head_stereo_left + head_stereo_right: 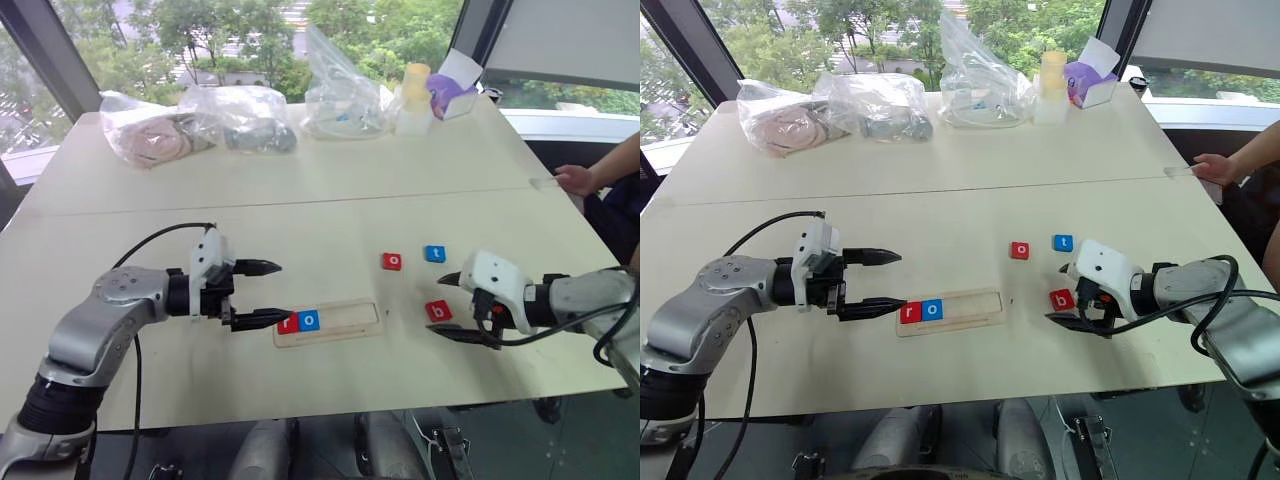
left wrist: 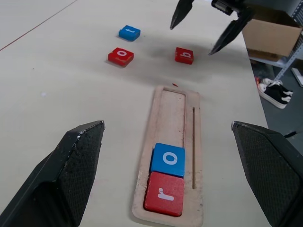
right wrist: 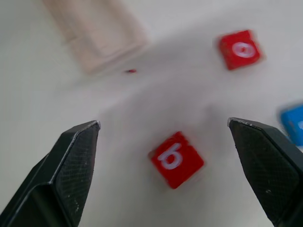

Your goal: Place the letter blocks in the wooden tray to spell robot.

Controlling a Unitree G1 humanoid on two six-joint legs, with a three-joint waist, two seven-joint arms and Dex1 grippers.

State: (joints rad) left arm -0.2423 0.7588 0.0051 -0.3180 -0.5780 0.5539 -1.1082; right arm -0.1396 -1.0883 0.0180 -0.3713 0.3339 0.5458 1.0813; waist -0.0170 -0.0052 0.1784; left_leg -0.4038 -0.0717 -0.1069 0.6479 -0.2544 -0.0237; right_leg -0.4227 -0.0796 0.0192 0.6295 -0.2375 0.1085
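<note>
I have the wooden tray (image 1: 345,323) lying flat on the pale desk (image 1: 300,200), long side running left to right in front of me. 2 letter blocks sit inside it at its left end, touching each other: the red r block (image 1: 289,323) at the very end and the blue o block (image 1: 309,321) just beside it on the right. The rest of the tray is bare wood.

3 blocks lie loose on the desk to the right of the tray. The red b block (image 1: 438,311) is nearest the tray's right end, the second red o block (image 1: 392,261) is farther back, and the blue t block (image 1: 435,253) sits just right of that one. All 3 are apart from each other.

My left hand (image 1: 270,292) hangs at the tray's left end with its fingers wide apart and holding nothing; the lower fingertip reaches close to the r block. My right hand (image 1: 446,303) is at the b block, fingers also spread wide and empty, the block lying on the desk between them.

At the back of the desk are clear plastic bags (image 1: 240,115), a pale bottle (image 1: 414,100) and a tissue box (image 1: 452,92). A person's hand (image 1: 574,179) rests at the desk's right edge.
</note>
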